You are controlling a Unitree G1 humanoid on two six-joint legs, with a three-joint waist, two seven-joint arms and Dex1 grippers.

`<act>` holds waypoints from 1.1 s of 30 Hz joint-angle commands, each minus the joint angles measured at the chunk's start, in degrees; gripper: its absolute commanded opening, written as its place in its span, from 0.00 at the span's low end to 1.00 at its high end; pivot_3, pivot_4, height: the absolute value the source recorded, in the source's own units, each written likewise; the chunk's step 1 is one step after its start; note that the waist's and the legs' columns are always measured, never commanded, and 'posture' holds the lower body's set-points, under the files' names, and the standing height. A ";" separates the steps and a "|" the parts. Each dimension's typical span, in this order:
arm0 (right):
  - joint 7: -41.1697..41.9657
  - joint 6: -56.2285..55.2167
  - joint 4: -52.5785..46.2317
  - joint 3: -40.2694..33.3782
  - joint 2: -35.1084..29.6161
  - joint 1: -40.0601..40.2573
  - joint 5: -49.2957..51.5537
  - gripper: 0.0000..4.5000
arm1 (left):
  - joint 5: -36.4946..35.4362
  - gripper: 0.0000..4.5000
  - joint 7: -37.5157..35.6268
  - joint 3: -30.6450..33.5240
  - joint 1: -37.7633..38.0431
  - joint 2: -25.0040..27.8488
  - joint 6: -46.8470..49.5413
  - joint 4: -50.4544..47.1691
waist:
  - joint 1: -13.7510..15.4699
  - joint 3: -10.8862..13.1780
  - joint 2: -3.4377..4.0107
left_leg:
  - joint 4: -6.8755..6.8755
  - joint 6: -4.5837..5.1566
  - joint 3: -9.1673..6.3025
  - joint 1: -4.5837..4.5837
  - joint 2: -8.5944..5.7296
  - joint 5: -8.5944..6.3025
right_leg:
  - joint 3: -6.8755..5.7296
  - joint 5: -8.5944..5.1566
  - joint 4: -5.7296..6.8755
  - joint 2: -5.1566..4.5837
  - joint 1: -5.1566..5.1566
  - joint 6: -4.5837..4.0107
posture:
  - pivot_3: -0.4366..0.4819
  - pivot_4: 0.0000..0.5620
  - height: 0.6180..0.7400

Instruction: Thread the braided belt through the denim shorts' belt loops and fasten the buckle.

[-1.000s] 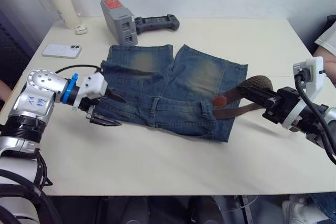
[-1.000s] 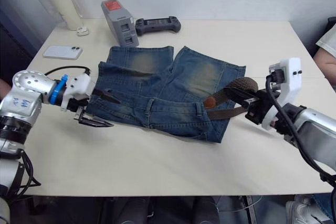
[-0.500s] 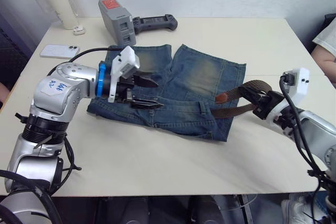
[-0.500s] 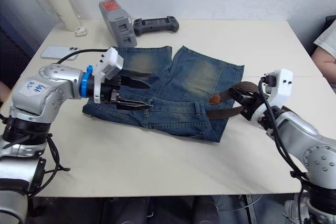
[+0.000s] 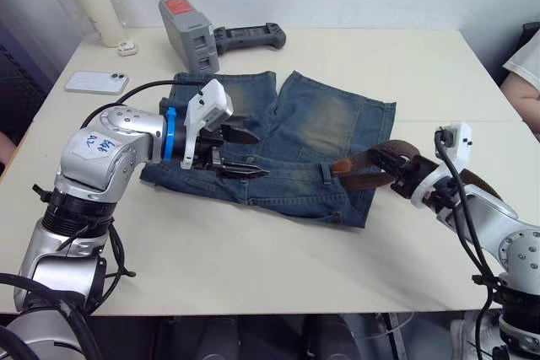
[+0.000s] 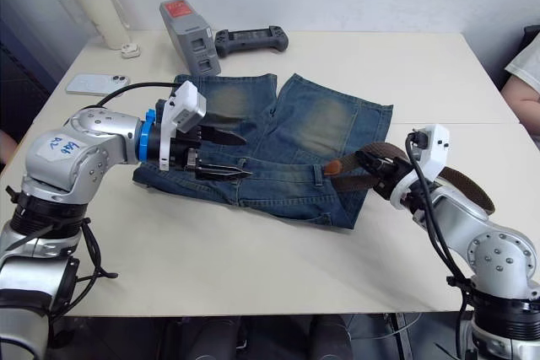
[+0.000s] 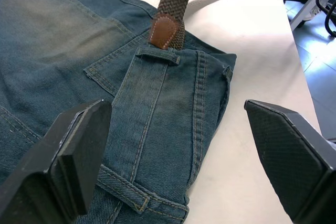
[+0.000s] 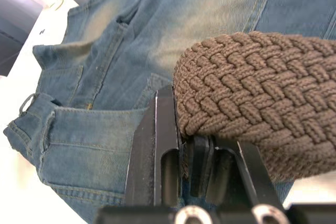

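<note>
The denim shorts (image 5: pixel 287 137) lie flat mid-table, waistband toward me. My left gripper (image 5: pixel 257 153) hovers open over the waistband's left half, its fingers (image 7: pixel 79 161) spread wide with nothing between them. The braided belt (image 8: pixel 252 93) is pinched in my right gripper (image 5: pixel 395 174), which is shut on it just off the shorts' right edge. Its dark brown tip (image 7: pixel 164 30) rests on the denim, right beside a belt loop (image 7: pixel 157 55) on the waistband. The rest of the belt (image 6: pixel 466 185) trails behind my right arm. The buckle is out of view.
At the back left stand a cream bottle (image 5: pixel 91 2), a white phone (image 5: pixel 98 82), a grey box (image 5: pixel 187 33) and a black controller (image 5: pixel 251 36). A person's sleeve (image 5: pixel 525 61) shows at the right edge. Bare table lies in front of the shorts.
My left gripper moved from the shorts' left edge to over the waistband. My right gripper carried the belt leftward and lower, bringing its tip up to the belt loop.
</note>
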 commanded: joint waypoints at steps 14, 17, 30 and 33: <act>4.48 -1.20 3.57 3.53 11.29 -0.84 -7.23 0.00 | -0.18 0.99 -1.04 1.51 2.51 2.17 0.13 -3.86 | -0.14 0.00 0.00 | -0.05 0.00 0.07 0.03 0.01 0.00 | 0.08 -0.01 0.04 0.01 -0.07 -0.01 | 0.48 0.27 0.38; 4.93 -1.83 4.81 5.13 14.30 -1.59 -10.16 0.00 | -0.19 0.99 -0.81 1.57 2.79 2.26 0.43 -4.43 | -0.15 0.00 0.00 | -0.05 0.00 0.08 0.05 0.01 0.00 | 0.09 -0.01 0.06 0.00 -0.07 -0.01 | 0.48 0.27 0.38; 5.28 -2.65 5.65 7.66 23.03 -5.12 -18.20 0.00 | -0.69 0.99 1.78 0.51 3.63 -0.85 2.15 -6.76 | -0.22 0.00 0.01 | -0.05 -0.02 0.21 0.01 0.02 0.00 | 0.27 -0.03 0.25 0.01 -0.32 -0.04 | 0.48 0.27 0.38; 5.31 -1.81 5.41 7.51 23.41 -5.04 -18.81 0.00 | 0.26 0.99 2.10 -0.35 3.89 -1.56 1.35 -6.70 | -0.29 -0.01 0.02 | -0.07 -0.03 0.29 0.00 0.02 0.00 | 0.32 -0.03 0.29 0.01 -0.40 -0.05 | 0.48 0.27 0.38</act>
